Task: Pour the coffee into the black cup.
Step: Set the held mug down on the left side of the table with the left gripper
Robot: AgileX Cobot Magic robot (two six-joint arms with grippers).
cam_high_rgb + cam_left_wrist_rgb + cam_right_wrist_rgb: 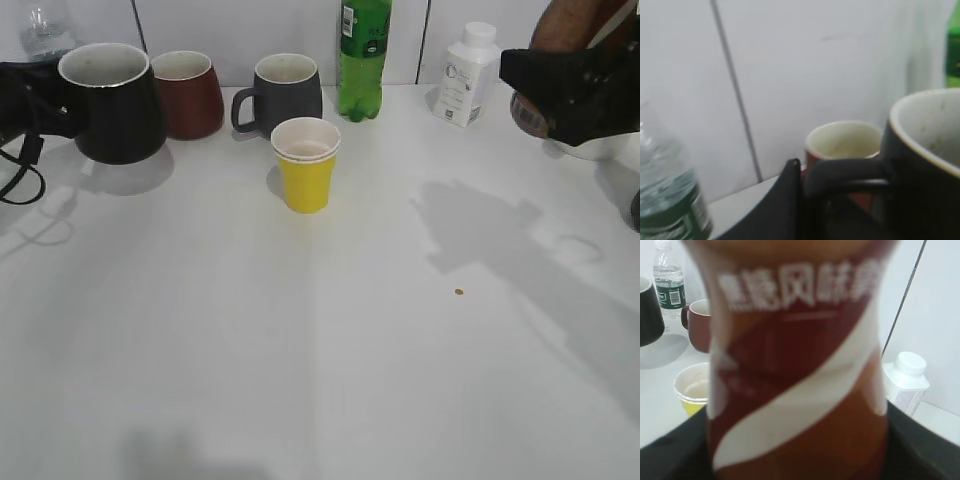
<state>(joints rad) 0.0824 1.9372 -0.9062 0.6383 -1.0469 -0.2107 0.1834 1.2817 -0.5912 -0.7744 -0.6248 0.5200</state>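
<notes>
Both claws loaded: black cup at the desk's far left corner, coffee bottle at the far right edge.

The left claw (45, 105) is closed on the handle of the black cup (113, 100), which is upright with its shadow on the white desk (330, 340) beneath it, just in front of a clear water bottle (45, 28) and beside a dark red mug (188, 92). The right claw (570, 95) is clamped round the brown coffee bottle (797, 365), whose label fills the right wrist view; the bottle is held above the desk's far right edge, well apart from the black cup across the whole width. Between them, along the far edge, stand a grey mug (283, 92), a green bottle (364, 58) and a white bottle (468, 74). A yellow paper cup (306, 163) stands just in front of the grey mug.
</notes>
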